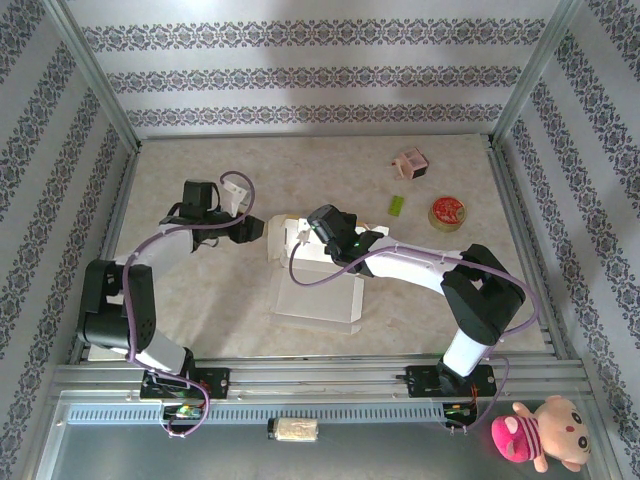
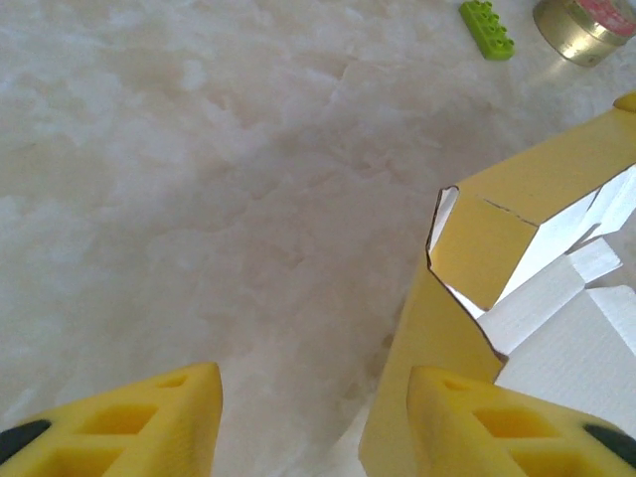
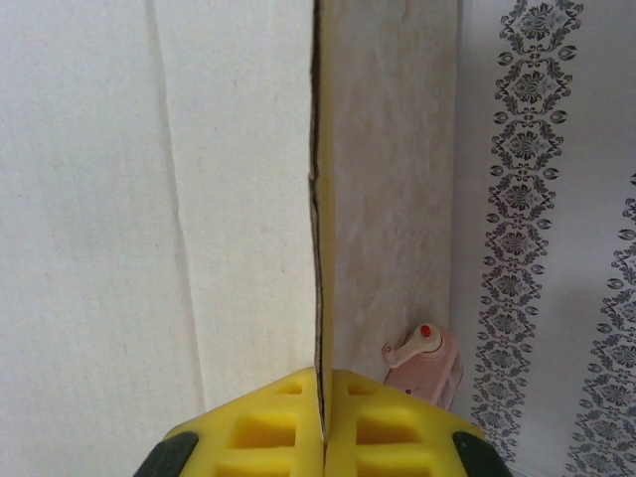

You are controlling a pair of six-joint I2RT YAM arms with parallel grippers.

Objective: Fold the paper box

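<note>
One edge of the paper box (image 1: 320, 295) is being pinched by the right hand (image 3: 323, 437), the left hand (image 2: 313, 417) gaping at its ten o'clock.

top external: fixed high above and behind the arm bases, looking down and forward over the whole table (image 1: 230, 320) to the patterned wall (image 1: 300, 80); far off, with both arms in frame.
left wrist: looks out past the left gripper (image 2: 313, 373), low and close over the tabletop, facing the green brick (image 2: 487, 28) and the round tin (image 2: 581, 25).
right wrist: pressed close against the paper box (image 3: 149, 199), with the right gripper (image 3: 323, 383) at the bottom edge; rolled sideways, so the wall's stripes run upright, with the pink item (image 3: 425, 363) beyond.
shared: the paper box is in all three; the brick and tin are in top and left wrist; the pink item is in top and right wrist.
</note>
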